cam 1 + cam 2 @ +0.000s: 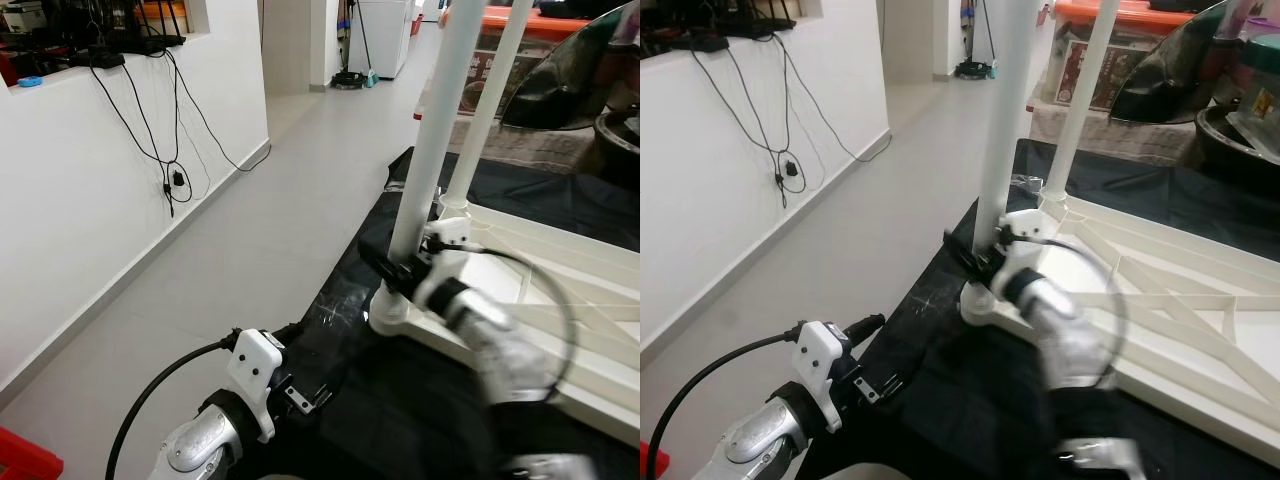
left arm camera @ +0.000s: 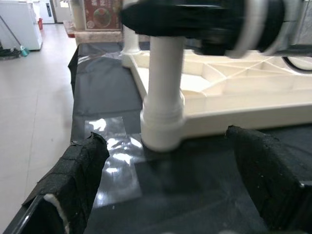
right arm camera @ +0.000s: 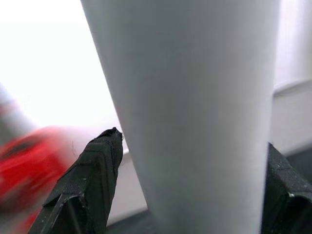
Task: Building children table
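left eye view: an upturned white tabletop (image 1: 600, 330) is lying on a black sheet (image 1: 390, 420) spread over a work table (image 1: 260, 230), its ribbed underside facing up. a white near leg (image 1: 425, 150) is standing upright in the corner socket (image 1: 390, 310) closest to the robot, its long axis running vertical; a second leg (image 1: 490, 110) is rising from the corner behind it. the right gripper (image 1: 395, 268) is reaching forward and closing around the near leg just above the socket, its arm blurred. the left gripper (image 1: 300, 395) is waiting low over the sheet, near the socket and apart from it, a white wall with hanging cables (image 1: 165, 150) running along the robot's left. right eye view: the same corner is showing with the right gripper's fingers (image 1: 965, 255) wrapping the leg base, and the table's diagonal ribs (image 1: 1160, 290) are spreading away to the right. left wrist view: the two black fingers (image 2: 78, 175) are standing wide apart and holding nothing, framing the socket straight ahead along their line; a strip of clear tape (image 2: 114, 161) is glinting on the sheet between. right wrist view: the leg is sitting between both fingers (image 3: 92, 180), pressed close, so the grip is reading as clamped on the leg. judgement: the leg is probably being seated or turned into its socket; the right arm is the nearer, working one, and any twist has to run about that vertical axis, the left arm being placed to steady the corner.
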`<state>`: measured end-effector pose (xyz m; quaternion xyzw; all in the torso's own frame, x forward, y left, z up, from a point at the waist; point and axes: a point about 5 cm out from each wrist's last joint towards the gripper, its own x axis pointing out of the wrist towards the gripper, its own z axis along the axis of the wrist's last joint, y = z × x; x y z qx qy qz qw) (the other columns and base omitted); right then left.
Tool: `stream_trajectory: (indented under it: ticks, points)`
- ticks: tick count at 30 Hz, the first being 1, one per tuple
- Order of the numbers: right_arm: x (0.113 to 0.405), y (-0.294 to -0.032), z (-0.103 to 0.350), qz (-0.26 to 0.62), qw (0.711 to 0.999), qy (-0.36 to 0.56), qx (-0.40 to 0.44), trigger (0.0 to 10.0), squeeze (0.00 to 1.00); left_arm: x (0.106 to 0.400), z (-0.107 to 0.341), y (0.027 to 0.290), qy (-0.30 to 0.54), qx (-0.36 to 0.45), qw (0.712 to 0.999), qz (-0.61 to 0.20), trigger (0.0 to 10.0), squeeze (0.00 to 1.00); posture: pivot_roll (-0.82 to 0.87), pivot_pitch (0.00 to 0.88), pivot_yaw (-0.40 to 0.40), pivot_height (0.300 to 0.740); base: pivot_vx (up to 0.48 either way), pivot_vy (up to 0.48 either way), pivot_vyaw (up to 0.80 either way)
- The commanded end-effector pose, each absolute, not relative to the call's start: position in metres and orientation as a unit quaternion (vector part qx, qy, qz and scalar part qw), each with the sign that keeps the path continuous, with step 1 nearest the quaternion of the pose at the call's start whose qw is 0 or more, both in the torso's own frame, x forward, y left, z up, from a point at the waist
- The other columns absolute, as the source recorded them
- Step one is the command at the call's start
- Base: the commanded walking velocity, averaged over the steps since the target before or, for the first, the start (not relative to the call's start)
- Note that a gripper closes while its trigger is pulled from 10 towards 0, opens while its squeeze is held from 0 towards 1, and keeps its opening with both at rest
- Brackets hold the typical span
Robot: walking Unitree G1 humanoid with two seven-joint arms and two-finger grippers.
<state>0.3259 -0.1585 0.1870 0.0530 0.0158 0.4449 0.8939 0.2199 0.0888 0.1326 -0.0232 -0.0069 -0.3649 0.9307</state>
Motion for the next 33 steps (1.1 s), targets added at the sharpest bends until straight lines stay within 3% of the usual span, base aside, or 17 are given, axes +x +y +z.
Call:
stream_trajectory:
  ticks: [1,2,5,10,11,14,15,19,21,22,24,25,27,29,30,33]
  points:
    - [0.316,-0.130,0.188,0.565,0.823,0.023,0.056,10.0,0.00,0.220,0.130,0.090,-0.004,-0.013,0.932,-0.363,10.0,0.00,0.13,0.017,-0.022,0.740,0.000,0.000,0.00]
    - [0.316,-0.130,0.188,0.565,0.823,0.023,0.056,10.0,0.00,0.220,0.130,0.090,-0.004,-0.013,0.932,-0.363,10.0,0.00,0.13,0.017,-0.022,0.740,0.000,0.000,0.00]
    - [0.315,-0.128,0.188,0.621,0.782,0.037,0.041,10.0,0.00,0.220,0.130,0.090,-0.004,-0.013,0.932,-0.362,10.0,0.00,0.13,0.015,-0.023,0.740,0.000,0.000,0.00]
    - [0.315,-0.122,0.191,0.667,0.744,0.044,0.026,10.0,0.00,0.219,0.131,0.090,-0.005,-0.013,0.933,-0.361,10.0,0.00,0.13,0.014,-0.031,0.740,0.000,0.000,0.00]
    - [0.315,-0.119,0.187,0.668,0.743,0.050,0.014,1.1,0.00,0.219,0.131,0.090,-0.005,-0.012,0.933,-0.360,10.0,0.00,0.14,0.021,-0.033,0.740,0.000,0.000,0.00]
    - [0.316,-0.117,0.183,0.668,0.742,0.058,0.002,1.1,0.00,0.219,0.131,0.091,-0.005,-0.012,0.933,-0.359,10.0,0.00,0.14,0.021,-0.033,0.740,0.000,0.000,0.00]
    - [0.315,-0.115,0.181,0.662,0.747,0.056,-0.003,0.0,0.00,0.219,0.131,0.091,-0.005,-0.012,0.933,-0.359,10.0,0.00,0.13,0.025,-0.031,0.740,0.000,0.000,0.00]
    - [0.315,-0.114,0.178,0.653,0.755,0.054,-0.002,0.0,0.00,0.219,0.130,0.091,-0.005,-0.013,0.934,-0.358,10.0,0.00,0.13,0.025,-0.031,0.740,0.000,0.000,0.00]
    - [0.313,-0.111,0.176,0.620,0.784,0.030,-0.004,0.0,0.00,0.219,0.130,0.090,-0.004,-0.013,0.933,-0.359,10.0,0.00,0.13,0.029,-0.025,0.740,0.000,0.000,0.00]
    - [0.313,-0.111,0.176,0.620,0.784,0.030,-0.004,0.0,0.00,0.219,0.130,0.090,-0.004,-0.013,0.933,-0.359,10.0,0.00,0.13,0.029,-0.025,0.740,0.000,0.000,0.00]
    - [0.317,-0.111,0.177,0.562,0.827,0.015,0.011,0.0,0.00,0.219,0.130,0.090,-0.004,-0.013,0.933,-0.359,10.0,0.00,0.12,0.033,-0.021,0.740,0.000,0.000,0.00]
    - [0.317,-0.111,0.177,0.562,0.827,0.015,0.011,0.0,0.00,0.219,0.130,0.090,-0.004,-0.013,0.933,-0.359,10.0,0.00,0.12,0.033,-0.021,0.740,0.000,0.000,0.00]
    - [0.336,-0.117,0.179,0.423,0.906,0.010,0.023,0.0,0.00,0.219,0.130,0.090,-0.004,-0.013,0.933,-0.360,10.0,0.00,0.12,0.037,-0.019,0.740,0.000,0.000,0.00]
    - [0.353,-0.136,0.173,0.198,0.979,0.024,0.047,0.0,0.00,0.219,0.130,0.091,-0.002,-0.014,0.933,-0.360,10.0,0.00,0.11,0.040,-0.013,0.740,0.000,0.000,0.00]
    - [0.353,-0.136,0.173,0.198,0.979,0.024,0.047,0.0,0.00,0.219,0.130,0.091,-0.002,-0.014,0.933,-0.360,10.0,0.00,0.11,0.040,-0.013,0.740,0.000,0.000,0.00]
    - [0.346,-0.162,0.158,-0.032,0.998,0.041,0.047,0.0,0.00,0.219,0.128,0.091,0.000,-0.015,0.933,-0.360,10.0,0.00,0.11,0.042,-0.006,0.740,0.000,0.000,0.00]
